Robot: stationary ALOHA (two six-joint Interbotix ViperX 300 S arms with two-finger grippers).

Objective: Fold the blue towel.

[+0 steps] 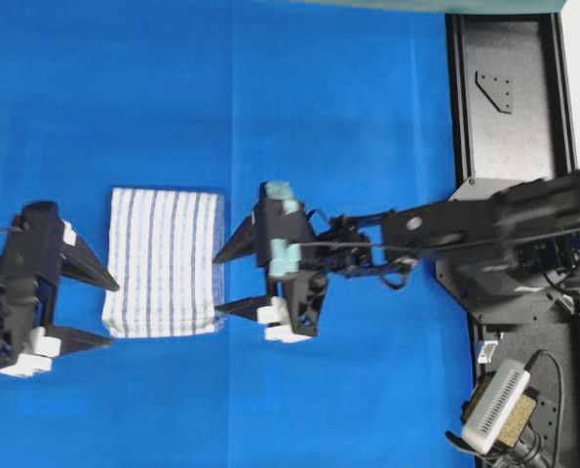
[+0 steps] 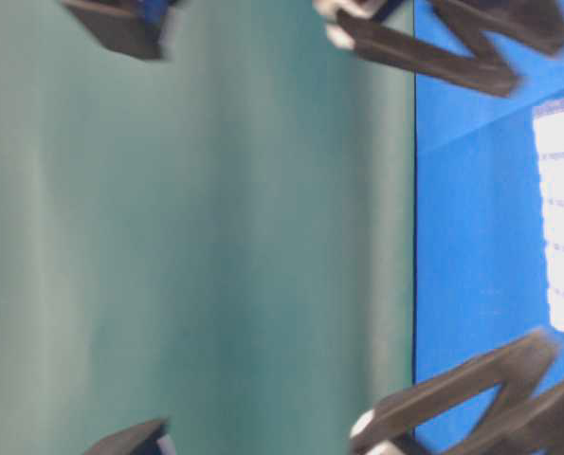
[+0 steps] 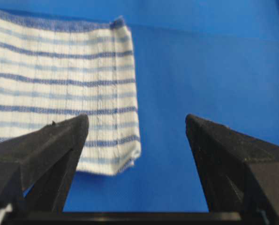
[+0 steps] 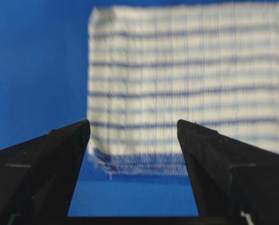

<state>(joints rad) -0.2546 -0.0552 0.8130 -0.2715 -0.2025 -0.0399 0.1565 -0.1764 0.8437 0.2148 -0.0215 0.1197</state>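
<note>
The blue towel [image 1: 163,261], white with thin blue stripes, lies folded into a compact rectangle on the blue table covering [image 1: 348,117]. My left gripper [image 1: 112,312] stands open just left of the towel's lower left corner. In the left wrist view the left gripper [image 3: 135,119] holds nothing, and the towel [image 3: 59,79] lies ahead and to the left. My right gripper [image 1: 216,286] is open at the towel's right edge. In the right wrist view the right gripper [image 4: 132,123] is empty, with the towel's [image 4: 186,70] frayed edge just beyond the tips.
A black base plate [image 1: 509,97] runs along the right side, and the right arm reaches out from it. A white device [image 1: 494,409] sits at the bottom right. The table-level view is blurred, showing a teal backdrop [image 2: 196,227] and dark fingers [image 2: 433,57].
</note>
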